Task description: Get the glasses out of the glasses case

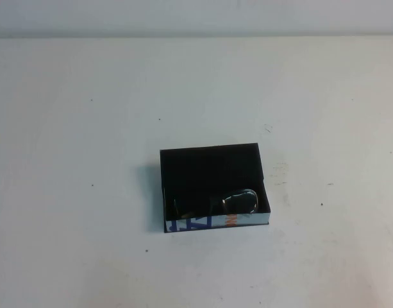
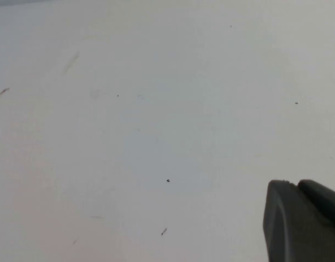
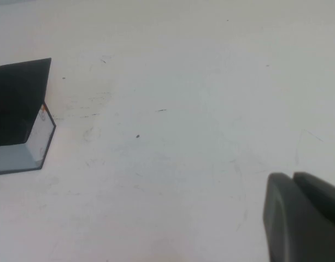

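The glasses case sits open near the middle of the white table, black inside, with its white wall with blue lettering and an orange mark facing me. The glasses lie inside along that front wall; one clear lens shows, and the dark frame blends into the black lining. Neither arm shows in the high view. My left gripper is shut and empty over bare table. My right gripper is shut and empty, to the right of the case, well apart from it.
The white table has only small dark specks and faint scuff marks around the case. The table's far edge meets a pale wall at the back.
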